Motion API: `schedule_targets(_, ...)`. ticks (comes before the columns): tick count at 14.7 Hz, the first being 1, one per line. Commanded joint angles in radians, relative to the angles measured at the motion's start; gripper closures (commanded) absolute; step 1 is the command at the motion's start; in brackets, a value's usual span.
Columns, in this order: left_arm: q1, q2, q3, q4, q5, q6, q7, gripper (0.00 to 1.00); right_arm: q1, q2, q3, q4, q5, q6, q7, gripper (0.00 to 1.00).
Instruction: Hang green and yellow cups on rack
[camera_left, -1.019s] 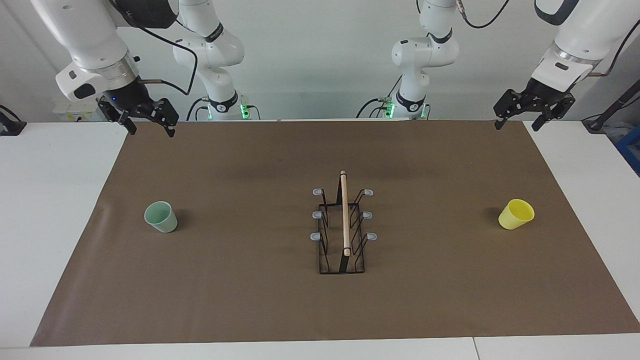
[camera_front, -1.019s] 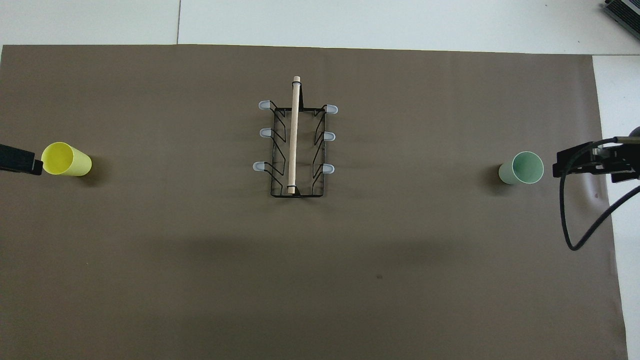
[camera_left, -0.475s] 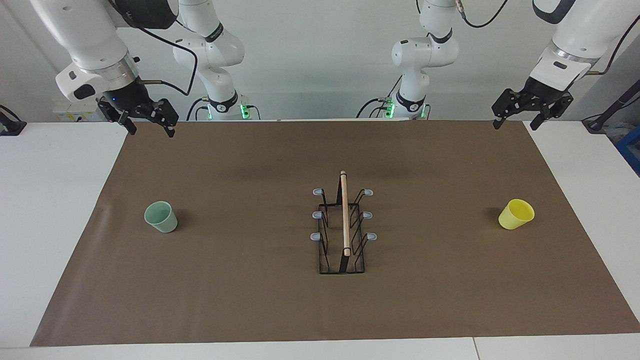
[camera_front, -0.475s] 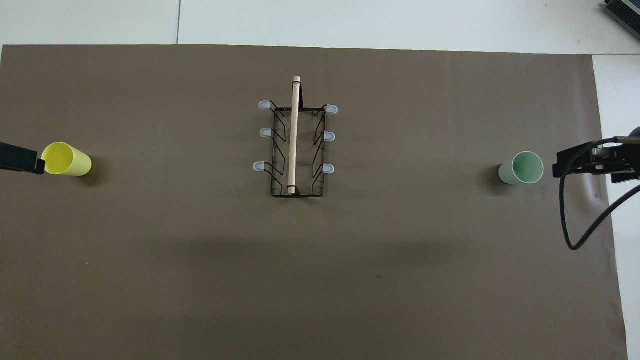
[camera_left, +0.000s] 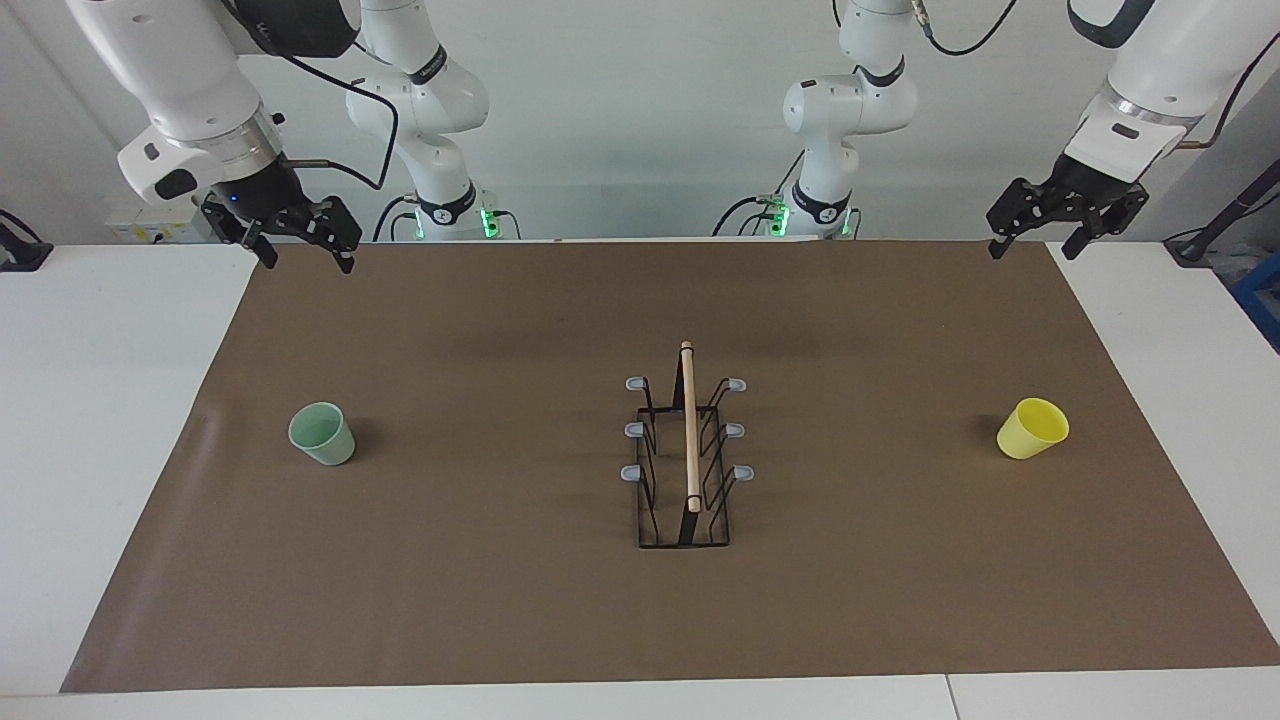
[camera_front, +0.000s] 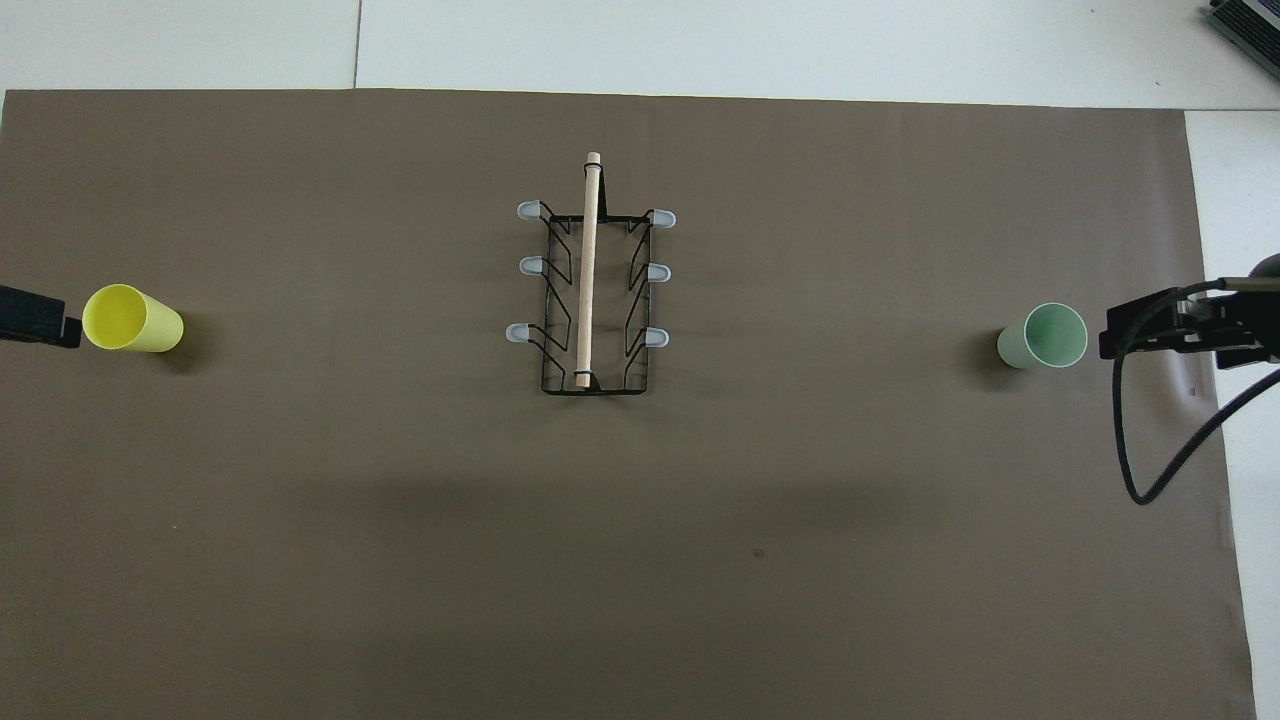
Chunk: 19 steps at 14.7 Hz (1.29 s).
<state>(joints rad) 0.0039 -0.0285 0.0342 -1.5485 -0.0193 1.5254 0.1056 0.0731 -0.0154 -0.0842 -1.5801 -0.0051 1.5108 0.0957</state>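
White table (camera_left: 120, 420) under a brown mat (camera_left: 500, 600), pale wall at the robots' end. At mat centre, rack (camera_left: 686, 462), all six prongs bare. Toward the right arm's end, green cup (camera_left: 322, 433), upright; toward the left arm's end, yellow cup (camera_left: 1032, 428), upright, mouth upward.

Likely trouble: thin tapered walls slipping from a pinch, or tipping under a misjudged descent; yellow cup toppling if nudged; rack sliding if bumped.

Right gripper (camera_left: 297, 242) raised over the mat's edge nearest the robots, jaws spread, empty, well apart from green cup. Left gripper (camera_left: 1038, 238) likewise raised, spread, empty, well apart from yellow cup.
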Motion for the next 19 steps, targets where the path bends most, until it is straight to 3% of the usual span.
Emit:
schedule_targets(1,-0.059,0.034,0.074,0.002,0.021,0.01,-0.015,0.0,-0.009,0.003,0.003,-0.037,-0.007,0.038,0.003,0.0)
schedule_targets(3,-0.056,0.089,0.085,0.056,0.019,0.006,-0.017,0.0,-0.009,0.055,0.004,-0.035,-0.054,0.06,0.001,0.0)
schedule_targets(6,-0.061,0.247,0.171,0.236,-0.011,-0.046,-0.067,0.0,-0.007,0.171,0.004,-0.014,-0.079,0.103,-0.001,0.0)
schedule_targets(10,-0.073,0.413,0.329,0.384,-0.164,-0.062,-0.189,0.0,-0.007,0.362,0.011,0.087,-0.124,0.154,-0.106,0.0)
schedule_targets(13,-0.082,0.476,0.464,0.392,-0.286,-0.065,-0.268,0.0,-0.006,0.437,0.033,0.086,-0.24,0.227,-0.253,0.0)
schedule_targets(16,-0.071,0.525,0.493,0.393,-0.37,-0.057,-0.436,0.0,0.02,0.518,0.095,0.091,-0.43,0.224,-0.356,0.0)
schedule_targets(19,-0.05,0.59,0.538,0.393,-0.482,-0.024,-0.516,0.0,0.043,0.531,0.121,0.034,-0.514,0.218,-0.504,0.0)
